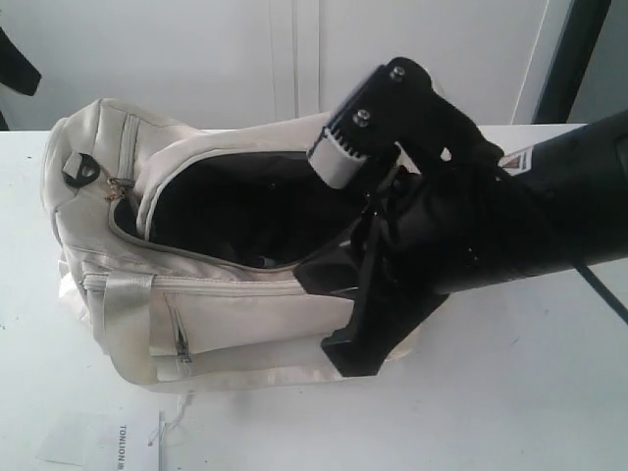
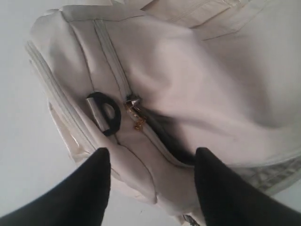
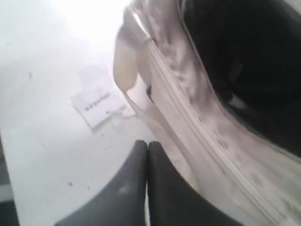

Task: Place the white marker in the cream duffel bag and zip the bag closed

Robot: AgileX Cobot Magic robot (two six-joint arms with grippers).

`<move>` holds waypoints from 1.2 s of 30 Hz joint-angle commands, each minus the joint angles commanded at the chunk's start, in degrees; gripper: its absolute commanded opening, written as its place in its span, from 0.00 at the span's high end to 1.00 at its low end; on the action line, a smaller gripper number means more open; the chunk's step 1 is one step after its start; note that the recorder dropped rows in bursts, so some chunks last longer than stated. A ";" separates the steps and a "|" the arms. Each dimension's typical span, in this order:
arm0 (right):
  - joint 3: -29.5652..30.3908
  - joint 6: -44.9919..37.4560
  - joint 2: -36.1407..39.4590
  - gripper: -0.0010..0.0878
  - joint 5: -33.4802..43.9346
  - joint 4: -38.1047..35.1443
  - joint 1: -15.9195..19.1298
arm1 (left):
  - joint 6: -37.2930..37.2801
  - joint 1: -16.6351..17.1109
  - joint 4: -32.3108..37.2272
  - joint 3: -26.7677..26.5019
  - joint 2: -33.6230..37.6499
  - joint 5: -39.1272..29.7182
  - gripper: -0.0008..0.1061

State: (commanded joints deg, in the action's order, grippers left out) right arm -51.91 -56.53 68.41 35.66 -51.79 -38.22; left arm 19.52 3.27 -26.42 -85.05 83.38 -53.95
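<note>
Facing the left end of the cream duffel bag [image 1: 226,314], the left gripper [image 2: 153,157] is holding its two fingers spread wide with nothing between them. The gold zipper pulls [image 2: 134,110] are lying just beyond that gap, beside the black strap ring [image 2: 106,115]. This gripper is therefore sitting much nearer to them than the right arm [image 1: 510,226], which is reaching over the opposite end of the bag. The right gripper [image 3: 146,146] is showing its fingers pressed together on nothing, alongside the bag's front wall and above the table [image 3: 42,141], near a paper tag [image 3: 96,106]. The white marker is not showing in any view; it may be lying in the dark interior, but that cannot be confirmed. The top flap [image 1: 226,147] is standing open. The zipper track [image 1: 255,283] is running along the bag's long axis, from the pulls toward the right arm, so closing is probably calling for a draw in that direction.
</note>
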 joint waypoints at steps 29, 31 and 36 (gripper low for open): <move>-41.46 0.72 34.91 0.99 6.42 4.44 0.00 | -1.54 0.09 -1.22 7.95 7.75 19.61 0.43; -43.83 1.39 36.97 0.98 6.42 5.91 0.00 | -1.54 0.09 -2.41 7.83 8.80 19.73 0.43; -48.81 3.90 41.55 0.81 6.65 12.19 -0.69 | -1.54 0.09 -4.23 7.70 10.94 20.42 0.43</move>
State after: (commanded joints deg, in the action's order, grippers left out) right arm -100.72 -52.63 109.96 42.31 -39.60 -38.90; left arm 17.98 3.36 -30.66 -77.35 94.32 -33.53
